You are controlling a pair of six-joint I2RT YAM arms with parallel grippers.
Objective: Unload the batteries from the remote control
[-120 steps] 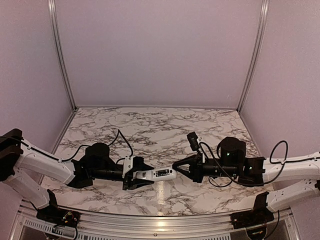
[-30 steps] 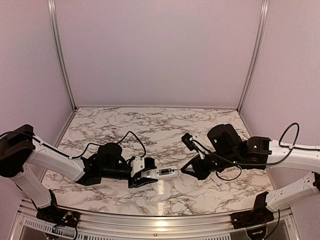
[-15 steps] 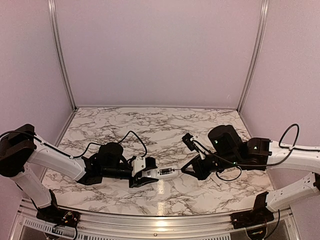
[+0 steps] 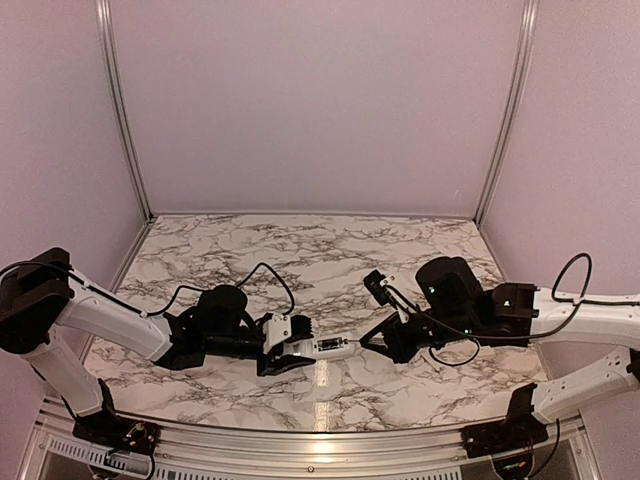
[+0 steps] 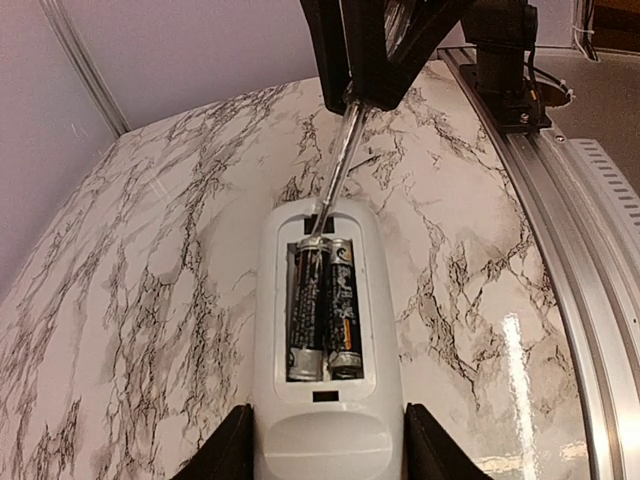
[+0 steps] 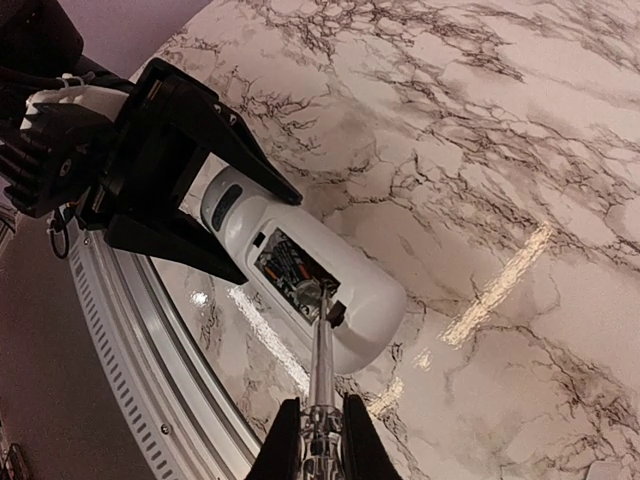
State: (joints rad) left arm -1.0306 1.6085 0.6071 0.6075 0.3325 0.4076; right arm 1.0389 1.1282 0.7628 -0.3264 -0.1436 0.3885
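While left hand (image 5: 328, 450) clamps white remote control (image 5: 272, 300) | two dark batteries (image 5: 322, 310) seated inside | right hand (image 6: 320, 445) pinches grey stick (image 6: 322, 370)

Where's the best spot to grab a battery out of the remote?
Probably the end by the tip of the stick, coming from above. The batteries lie snug side by side in the recess of the remote control, so only their tops are open.

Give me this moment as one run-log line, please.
left tool: holds remote control | right tool: holds metal stick | stick tip: at batteries in remote | batteries: both seated
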